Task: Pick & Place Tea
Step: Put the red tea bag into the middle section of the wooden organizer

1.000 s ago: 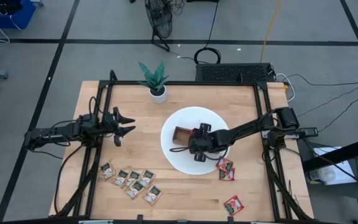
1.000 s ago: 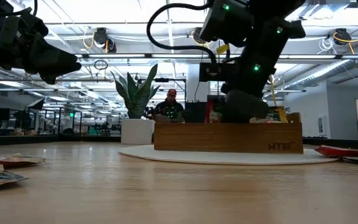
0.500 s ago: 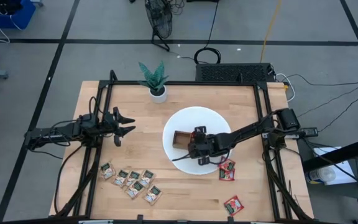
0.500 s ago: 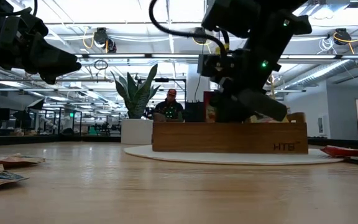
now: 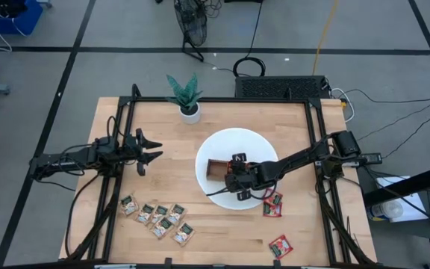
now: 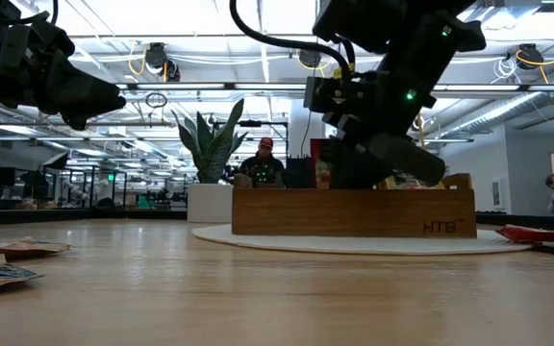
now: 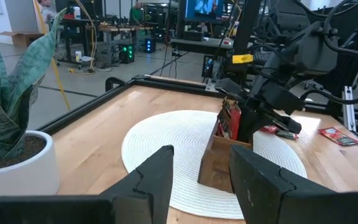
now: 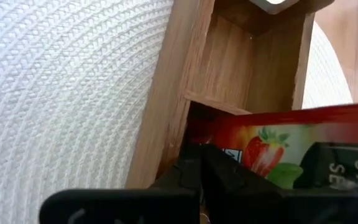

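Your right gripper (image 5: 235, 179) has slid toward the brown wooden tray's (image 5: 216, 166) end, fingers closed beside a red strawberry tea sachet (image 8: 272, 149) standing inside; left gripper (image 5: 152, 150) parted, idle.

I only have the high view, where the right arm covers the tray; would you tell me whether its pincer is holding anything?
Observer: No. In the right wrist view the right pincer is shut on nothing, beside a red square tea sachet with a strawberry picture, right at a compartment of the brown wooden tray.
Operator: Thank you. And how high is the left arm's pincer?
Observer: In the low view the left pincer hovers clear above the light wooden table, touching nothing.
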Robot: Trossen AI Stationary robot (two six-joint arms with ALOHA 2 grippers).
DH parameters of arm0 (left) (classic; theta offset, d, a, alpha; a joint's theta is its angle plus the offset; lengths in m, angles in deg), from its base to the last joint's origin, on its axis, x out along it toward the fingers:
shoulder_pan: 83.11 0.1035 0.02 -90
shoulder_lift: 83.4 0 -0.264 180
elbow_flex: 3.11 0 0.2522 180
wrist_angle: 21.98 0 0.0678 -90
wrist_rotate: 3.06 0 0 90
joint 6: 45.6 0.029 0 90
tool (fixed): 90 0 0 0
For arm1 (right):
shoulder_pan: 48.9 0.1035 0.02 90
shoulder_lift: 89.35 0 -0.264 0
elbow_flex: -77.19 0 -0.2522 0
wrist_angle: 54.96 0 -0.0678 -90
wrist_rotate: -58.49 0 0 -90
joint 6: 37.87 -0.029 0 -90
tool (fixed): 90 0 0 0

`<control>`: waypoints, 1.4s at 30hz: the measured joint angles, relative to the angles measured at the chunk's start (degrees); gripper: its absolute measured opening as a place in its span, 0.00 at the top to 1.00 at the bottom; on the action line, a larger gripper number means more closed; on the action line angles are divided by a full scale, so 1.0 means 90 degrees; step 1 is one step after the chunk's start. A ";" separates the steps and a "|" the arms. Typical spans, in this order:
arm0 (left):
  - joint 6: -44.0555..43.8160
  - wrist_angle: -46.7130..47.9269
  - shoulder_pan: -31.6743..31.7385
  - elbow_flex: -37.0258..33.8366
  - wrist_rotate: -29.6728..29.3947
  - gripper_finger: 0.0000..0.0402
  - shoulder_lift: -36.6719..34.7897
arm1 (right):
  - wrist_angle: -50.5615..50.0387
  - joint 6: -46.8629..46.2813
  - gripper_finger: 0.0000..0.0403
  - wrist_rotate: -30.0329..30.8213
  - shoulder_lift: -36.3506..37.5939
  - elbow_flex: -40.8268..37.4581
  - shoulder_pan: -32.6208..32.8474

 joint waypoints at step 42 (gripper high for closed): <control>0.0000 0.0002 0.0001 0.0001 -0.0001 0.61 0.0000 | 0.1495 -0.1355 0.56 0.0570 0.1709 -0.0630 0.2219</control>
